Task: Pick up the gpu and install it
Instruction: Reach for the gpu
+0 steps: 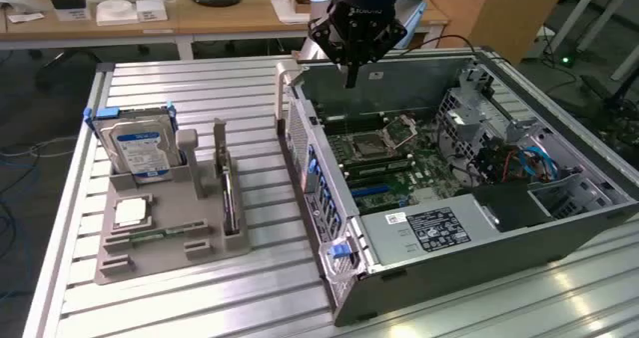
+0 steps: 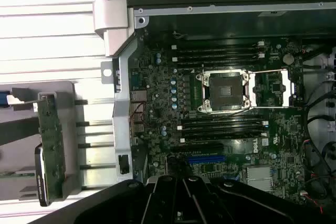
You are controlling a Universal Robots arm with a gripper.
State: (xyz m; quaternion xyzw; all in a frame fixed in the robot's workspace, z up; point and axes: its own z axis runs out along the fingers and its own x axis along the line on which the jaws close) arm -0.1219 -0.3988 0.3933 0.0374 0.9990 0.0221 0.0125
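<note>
Black gripper: fingers pressed together, empty, above the open grey metal computer case. Thin dark gpu card (edge-up in a grey plastic rack): could topple if met by closed fingers.

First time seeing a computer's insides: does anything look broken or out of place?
Nothing looks damaged. One oddity: the processor socket on the motherboard sits empty, its metal latch frame flipped open. The gpu stands on edge in the grey holder outside the case.
</note>
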